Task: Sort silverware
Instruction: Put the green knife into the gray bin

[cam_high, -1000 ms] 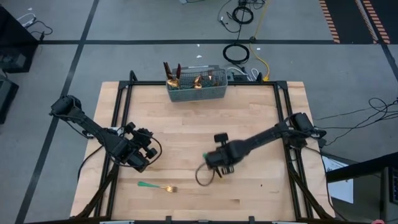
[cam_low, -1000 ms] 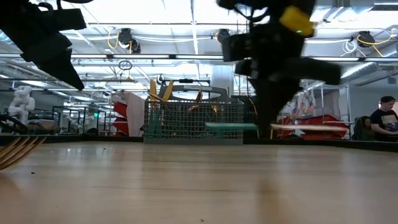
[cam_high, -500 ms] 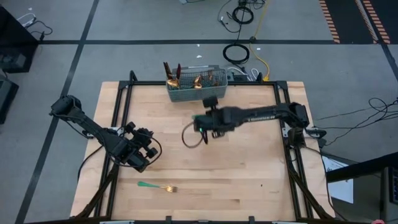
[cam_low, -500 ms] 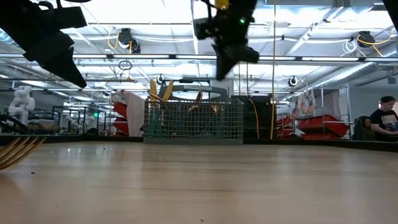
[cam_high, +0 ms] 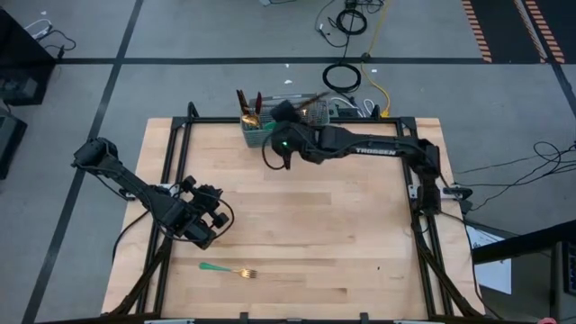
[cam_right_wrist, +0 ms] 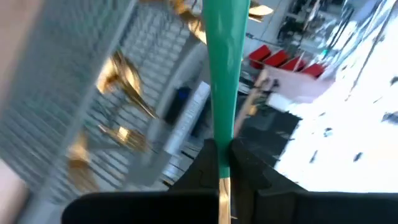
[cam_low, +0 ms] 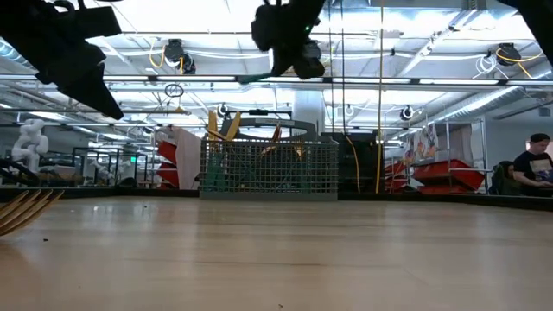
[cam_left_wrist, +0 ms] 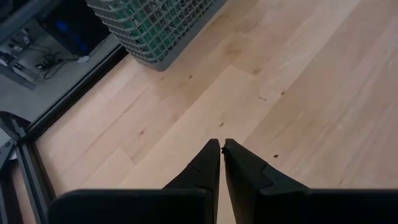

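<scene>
My right gripper [cam_high: 277,130] is over the middle of the grey wire-mesh caddy [cam_high: 284,124] at the table's far edge, shut on a piece of silverware with a teal handle [cam_right_wrist: 224,68]. I cannot tell which kind of piece it is. In the low view this gripper [cam_low: 289,47] is high above the caddy [cam_low: 268,169]. Several gold heads stick up from the caddy [cam_right_wrist: 124,78]. A fork [cam_high: 229,270] with a teal handle lies flat near the table's front edge. My left gripper [cam_left_wrist: 221,148] is shut and empty over the table's left part, beyond the fork [cam_high: 202,221]. My right gripper pinches the piece between its two fingers where the teal handle meets the gold neck [cam_right_wrist: 220,167]. The handle runs on past the fingertips, along the fingers. The piece is lifted clear, above the caddy.
The fork's gold tines [cam_low: 22,207] show close by at the low view's left edge. Bare wood [cam_high: 342,234] lies between the caddy and the table's front edge. Black rails [cam_high: 175,153] run along the table's sides. A person [cam_low: 529,168] sits far behind the table.
My right gripper has swung from the table's middle toward the far edge and up, turning as it went, and now stands over the caddy's middle. It has carried the teal-handled piece along, clear of the table.
</scene>
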Controlling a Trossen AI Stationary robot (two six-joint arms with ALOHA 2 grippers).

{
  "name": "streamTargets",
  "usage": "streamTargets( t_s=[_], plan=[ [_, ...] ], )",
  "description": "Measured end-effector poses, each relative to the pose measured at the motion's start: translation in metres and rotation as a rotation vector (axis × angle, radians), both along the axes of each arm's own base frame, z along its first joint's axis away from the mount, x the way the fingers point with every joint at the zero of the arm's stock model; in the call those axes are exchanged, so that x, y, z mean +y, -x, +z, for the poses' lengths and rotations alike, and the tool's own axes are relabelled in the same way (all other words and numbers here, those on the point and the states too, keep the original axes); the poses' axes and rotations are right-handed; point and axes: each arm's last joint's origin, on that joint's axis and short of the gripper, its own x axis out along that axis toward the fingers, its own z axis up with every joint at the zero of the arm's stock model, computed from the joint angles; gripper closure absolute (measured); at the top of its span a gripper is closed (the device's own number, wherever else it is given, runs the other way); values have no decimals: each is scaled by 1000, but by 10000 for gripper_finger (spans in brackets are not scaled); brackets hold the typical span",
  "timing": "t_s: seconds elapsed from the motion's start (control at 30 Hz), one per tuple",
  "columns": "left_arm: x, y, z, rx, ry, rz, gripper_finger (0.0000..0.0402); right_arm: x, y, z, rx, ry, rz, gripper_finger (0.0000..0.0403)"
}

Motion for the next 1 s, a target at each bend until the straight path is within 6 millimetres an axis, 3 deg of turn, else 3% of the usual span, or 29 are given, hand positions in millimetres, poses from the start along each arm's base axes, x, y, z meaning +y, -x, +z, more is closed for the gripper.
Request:
streamTargets(
  t_s=[0.13, 0.37, 0.8, 1.0],
  plan=[
    [0, -1, 0, -13, 2, 0, 369, -11, -14, -15, 173, 108, 54, 402],
    [-2, -3, 0, -47, 9, 0, 369, -31, -31, -45, 253, 147, 68, 402],
    [-2, -4, 0, -50, 12, 0, 369, -36, -54, -40, 160, 256, 263, 402],
    [-2, -4, 1, -50, 12, 0, 369, -46, -58, -53, 229, 282, 304, 402]
  ],
)
